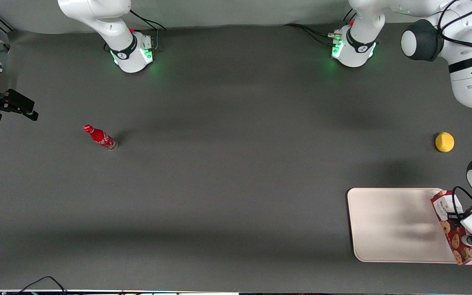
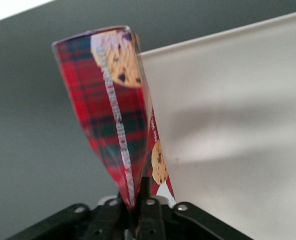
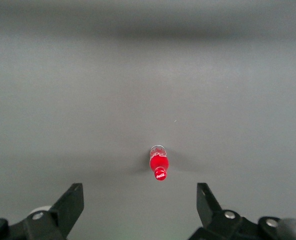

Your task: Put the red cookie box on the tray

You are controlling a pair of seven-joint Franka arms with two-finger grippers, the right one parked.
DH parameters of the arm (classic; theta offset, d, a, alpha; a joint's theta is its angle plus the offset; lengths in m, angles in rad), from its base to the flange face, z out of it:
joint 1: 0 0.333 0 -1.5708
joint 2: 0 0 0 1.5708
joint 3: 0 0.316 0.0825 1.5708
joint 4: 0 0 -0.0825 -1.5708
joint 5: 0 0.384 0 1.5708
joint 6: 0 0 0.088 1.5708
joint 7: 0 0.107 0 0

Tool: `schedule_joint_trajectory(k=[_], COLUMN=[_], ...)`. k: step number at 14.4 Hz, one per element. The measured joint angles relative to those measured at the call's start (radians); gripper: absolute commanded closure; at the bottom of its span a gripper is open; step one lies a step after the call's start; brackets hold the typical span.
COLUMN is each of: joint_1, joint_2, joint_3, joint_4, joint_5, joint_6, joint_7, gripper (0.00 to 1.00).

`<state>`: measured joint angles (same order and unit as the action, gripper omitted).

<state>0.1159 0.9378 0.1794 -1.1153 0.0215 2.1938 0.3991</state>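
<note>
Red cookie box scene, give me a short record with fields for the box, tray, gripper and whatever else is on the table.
red cookie box: held by the gripper, at the tray's edge on the working arm's end
tray: flat on the table, nothing lying on it
gripper: fingers shut on the box
red bottle: toward the parked arm's end
yellow fruit: farther from the front camera than the tray

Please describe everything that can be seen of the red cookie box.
The red cookie box is a long slim carton that looks like cardboard, dark red tartan with chocolate-chip cookie pictures and a white label at one end. The left arm's tool is shut on it partway along its length, holding it over the edge of the tray at the working arm's end of the table. Whether the box touches the tray cannot be told.
</note>
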Motion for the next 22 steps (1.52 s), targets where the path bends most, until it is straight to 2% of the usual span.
schedule_joint_trajectory(k=[4,6,9,12,15,17,19,22], joint_1=[0.0,-0.002,-0.02,-0.05,-0.107,-0.151,-0.179,-0.183], joint_2=[0.009,0.003,-0.061,-0.225,-0.404,-0.538,-0.7,-0.943], joint_3=[0.002,0.013,0.037,0.042,0.053,0.054,0.041,-0.026], joint_4=[0.0,0.017,0.063,0.083,0.069,-0.023,-0.21,-0.535], joint_5=[0.0,0.0,-0.001,-0.029,-0.034,-0.034,-0.034,-0.029], joint_6=[0.012,-0.064,-0.303,-0.575,-0.812,-0.885,-0.877,-0.778], joint_7=[0.0,0.0,0.002,0.0,-0.079,-0.124,-0.177,-0.247], gripper=[0.0,0.0,0.0,0.0,0.0,0.0,0.0,0.0])
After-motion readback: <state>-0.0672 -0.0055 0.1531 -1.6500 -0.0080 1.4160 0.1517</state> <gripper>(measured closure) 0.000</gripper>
